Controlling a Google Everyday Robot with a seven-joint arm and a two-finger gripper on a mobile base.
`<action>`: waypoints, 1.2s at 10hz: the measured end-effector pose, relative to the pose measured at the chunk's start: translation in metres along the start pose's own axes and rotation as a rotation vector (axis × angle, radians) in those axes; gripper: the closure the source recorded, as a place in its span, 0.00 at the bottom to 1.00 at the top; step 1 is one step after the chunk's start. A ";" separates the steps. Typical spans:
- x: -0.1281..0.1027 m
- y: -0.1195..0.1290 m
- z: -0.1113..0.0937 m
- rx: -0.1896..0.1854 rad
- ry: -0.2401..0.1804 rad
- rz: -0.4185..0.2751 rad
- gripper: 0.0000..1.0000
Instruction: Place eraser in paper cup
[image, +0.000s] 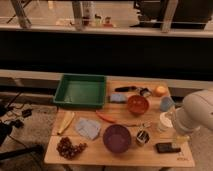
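Observation:
The eraser, a flat black slab, lies on the wooden table near its front right corner. The paper cup, small and white, stands upright just behind the eraser. The robot's white arm comes in from the right edge. My gripper hangs below the arm, just right of the cup and just above and right of the eraser. Nothing shows in the gripper.
A green tray sits back left. An orange bowl, purple bowl, metal cup and light blue cup crowd the right half. A dark long-handled tool, orange, cloth, banana and grapes lie around.

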 end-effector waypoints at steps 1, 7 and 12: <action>0.000 0.007 0.000 -0.006 -0.007 -0.001 0.20; -0.001 0.043 0.026 -0.060 -0.030 -0.013 0.20; 0.003 0.041 0.060 -0.089 -0.036 0.001 0.20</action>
